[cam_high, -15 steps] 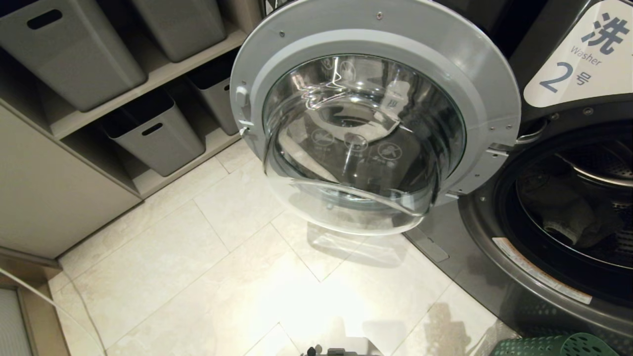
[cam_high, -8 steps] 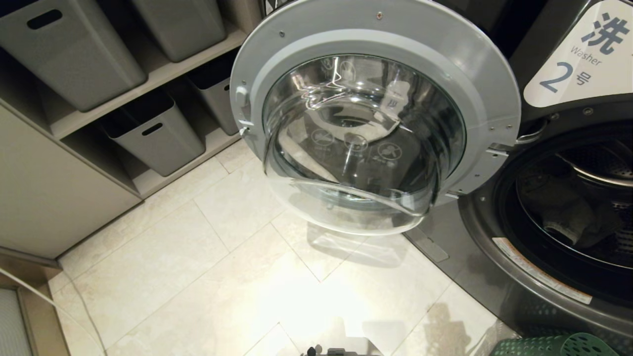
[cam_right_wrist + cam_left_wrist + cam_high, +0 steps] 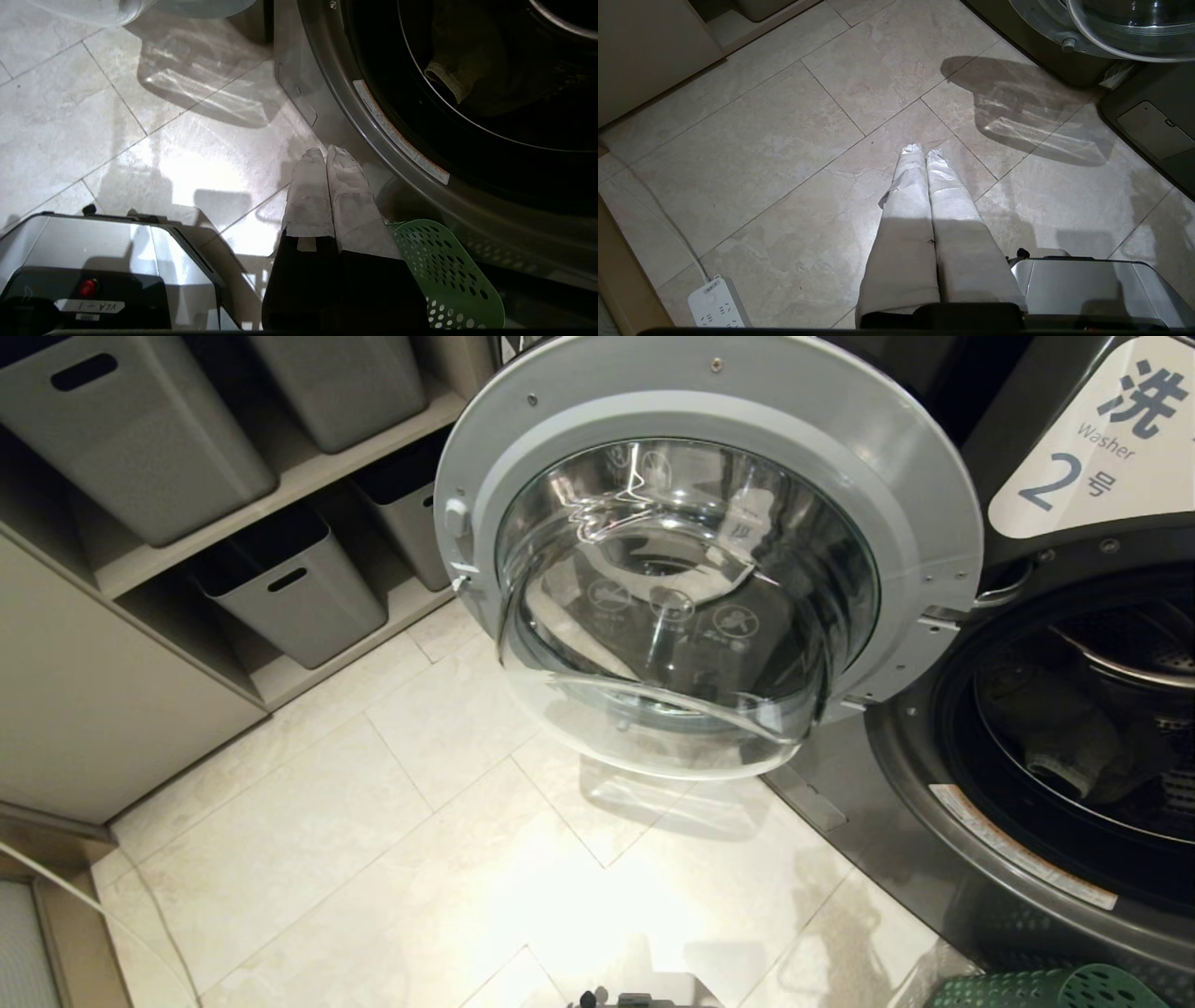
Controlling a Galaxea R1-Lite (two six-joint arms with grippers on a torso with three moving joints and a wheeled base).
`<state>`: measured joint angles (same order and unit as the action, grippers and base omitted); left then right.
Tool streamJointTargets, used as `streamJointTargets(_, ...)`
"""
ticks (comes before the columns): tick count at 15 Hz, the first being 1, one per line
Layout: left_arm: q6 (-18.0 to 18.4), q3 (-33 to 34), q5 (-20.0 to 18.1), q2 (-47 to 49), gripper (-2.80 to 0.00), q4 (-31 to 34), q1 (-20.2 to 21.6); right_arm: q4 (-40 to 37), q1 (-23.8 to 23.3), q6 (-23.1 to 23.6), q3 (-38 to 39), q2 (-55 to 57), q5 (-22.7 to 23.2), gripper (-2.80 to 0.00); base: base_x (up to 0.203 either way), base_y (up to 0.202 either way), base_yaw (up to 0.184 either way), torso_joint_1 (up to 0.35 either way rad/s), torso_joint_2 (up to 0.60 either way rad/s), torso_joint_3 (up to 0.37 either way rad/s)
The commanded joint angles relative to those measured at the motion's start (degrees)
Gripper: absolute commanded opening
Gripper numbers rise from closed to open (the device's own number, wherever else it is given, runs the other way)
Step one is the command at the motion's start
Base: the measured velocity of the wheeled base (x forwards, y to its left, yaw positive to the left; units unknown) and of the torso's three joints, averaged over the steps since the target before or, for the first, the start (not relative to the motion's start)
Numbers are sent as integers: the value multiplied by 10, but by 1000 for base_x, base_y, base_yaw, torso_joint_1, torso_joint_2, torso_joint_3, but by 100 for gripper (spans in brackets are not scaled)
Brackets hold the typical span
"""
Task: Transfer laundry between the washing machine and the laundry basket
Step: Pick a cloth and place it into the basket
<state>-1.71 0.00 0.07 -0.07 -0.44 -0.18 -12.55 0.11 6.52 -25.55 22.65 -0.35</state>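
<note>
The dark grey front-loading washing machine [image 3: 1027, 859], labelled with a large 2, stands with its round grey-rimmed glass door [image 3: 709, 560] swung wide open over the pale tiled floor [image 3: 373, 840]. The laundry, a small bundle of soft grey-green cloth [image 3: 455, 70], lies low inside the dark drum, with one rolled edge turned toward the opening. The right gripper [image 3: 325, 151], its cloth-wrapped fingers pressed together and holding nothing, hangs just outside the drum's lower rim, and the bundle lies ahead of it and higher, through the opening; the reach would have to go up over the rim and inward. The narrow green plastic laundry basket with round-holed walls [image 3: 444, 275] sits directly beside and below this gripper, against the machine's front; what it holds cannot be seen. The right arm is clearly the nearer one to both drum and basket. The left gripper [image 3: 923, 150], likewise closed and empty, points nearly level above bare tiles well away from the machine, near a white power strip [image 3: 717, 305]. Plain grey plastic bins [image 3: 289, 588] sit on the shelves to the left; their contents are hidden.
</note>
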Motion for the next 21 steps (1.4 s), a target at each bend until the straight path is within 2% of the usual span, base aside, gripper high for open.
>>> streamJointTargets(1, -1, 1, 0, 0, -280, 0, 0, 18, 0, 2, -53, 201, -1, -280, 0, 0, 0, 0, 0, 0)
streamJointTargets(4, -1, 1, 0, 0, -280, 0, 0, 45, 3, 21, -75, 300, -2, -280, 0, 0, 0, 0, 0, 0)
streamJointTargets(7, -1, 1, 0, 0, -280, 0, 0, 50, 3, 31, -57, 317, -4, -280, 0, 0, 0, 0, 0, 0)
streamJointTargets(10, -1, 1, 0, 0, -280, 0, 0, 72, 3, 27, -26, 366, -46, -280, 0, 0, 0, 0, 0, 0)
streamJointTargets(15, -1, 1, 0, 0, -280, 0, 0, 300, 3, 4, 61, 490, -104, -280, 0, 0, 0, 0, 0, 0)
streamJointTargets(17, -1, 1, 0, 0, -280, 0, 0, 350, 2, -12, 81, 541, -113, -280, 0, 0, 0, 0, 0, 0)
streamJointTargets(19, -1, 1, 0, 0, -280, 0, 0, 387, -11, -63, 78, 601, -126, -280, 0, 0, 0, 0, 0, 0)
streamJointTargets(21, -1, 1, 0, 0, -280, 0, 0, 419, -30, -88, 61, 655, -140, -280, 0, 0, 0, 0, 0, 0)
